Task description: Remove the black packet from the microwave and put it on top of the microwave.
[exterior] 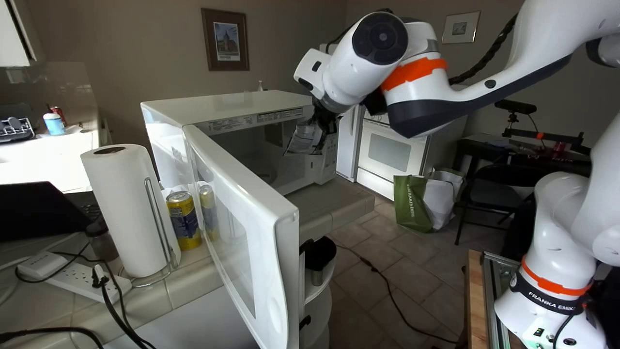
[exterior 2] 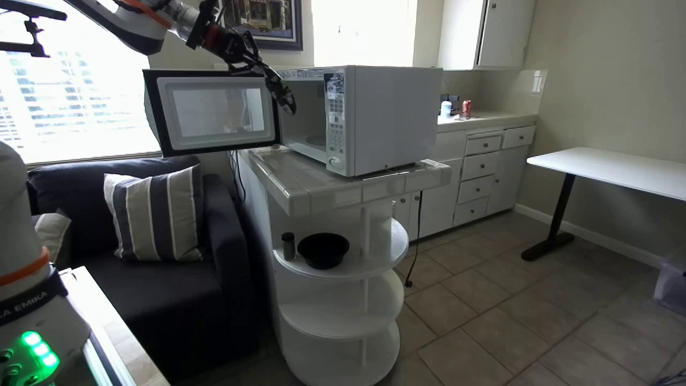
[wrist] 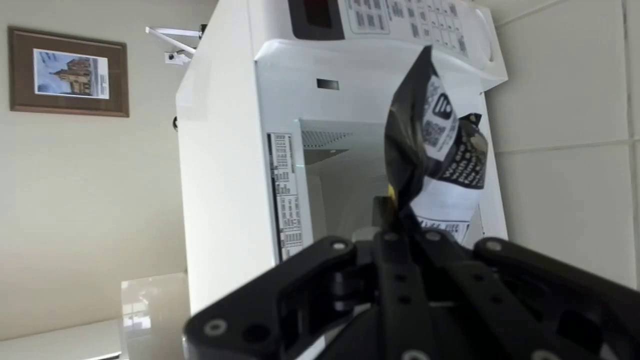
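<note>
The black packet, with white printed labels, hangs from my gripper. It shows in both exterior views (exterior: 304, 139) (exterior 2: 280, 90) and in the wrist view (wrist: 450, 150). My gripper (wrist: 400, 212) is shut on one end of the packet; it shows in both exterior views (exterior: 324, 121) (exterior 2: 251, 60). The white microwave (exterior: 227, 104) (exterior 2: 394, 120) (wrist: 217, 160) stands with its door open. The packet is in front of the microwave's opening, apart from the counter and tilted downward. Its top edge in the grip is partly hidden by the fingers.
The open microwave door (exterior: 242, 194) (exterior 2: 166, 112) swings out beside the packet. A paper towel roll (exterior: 128, 213) and a yellow can (exterior: 184, 220) stand behind the door on the tiled counter (exterior 2: 316, 190). A black bowl (exterior 2: 323, 250) sits on a shelf below.
</note>
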Robot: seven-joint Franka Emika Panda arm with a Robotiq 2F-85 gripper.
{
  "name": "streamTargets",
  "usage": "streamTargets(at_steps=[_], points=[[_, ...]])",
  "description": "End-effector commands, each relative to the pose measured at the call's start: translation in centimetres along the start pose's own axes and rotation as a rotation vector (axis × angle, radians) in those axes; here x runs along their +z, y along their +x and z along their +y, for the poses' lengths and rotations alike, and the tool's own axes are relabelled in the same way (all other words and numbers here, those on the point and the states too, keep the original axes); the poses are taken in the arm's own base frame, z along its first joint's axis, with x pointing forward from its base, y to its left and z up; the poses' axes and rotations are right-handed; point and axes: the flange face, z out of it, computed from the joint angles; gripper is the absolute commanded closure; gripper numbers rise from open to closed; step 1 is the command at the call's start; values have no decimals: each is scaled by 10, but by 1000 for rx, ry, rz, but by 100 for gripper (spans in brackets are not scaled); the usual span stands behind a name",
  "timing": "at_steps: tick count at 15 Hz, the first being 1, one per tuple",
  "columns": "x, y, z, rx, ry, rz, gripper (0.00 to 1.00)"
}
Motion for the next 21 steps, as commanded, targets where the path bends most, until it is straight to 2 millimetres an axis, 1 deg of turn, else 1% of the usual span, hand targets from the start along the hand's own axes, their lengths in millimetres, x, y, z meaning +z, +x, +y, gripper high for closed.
streamTargets(at_steps=[1,5,7,9,11,14,16,18,21], points=[[-21,-22,17,27,-26,12,100],[-42,-32,37,79,-76,50,100],[-49,-34,45,112,-115,56,100],[-52,-37,56,180,-189,34,100],[-50,-38,65,236,-252,28,100],[-39,-31,76,284,-380,4,100],[-28,-21,85,291,-471,-23,100],[-13,-9,93,291,-560,-55,100],[14,15,102,241,-680,-63,100]])
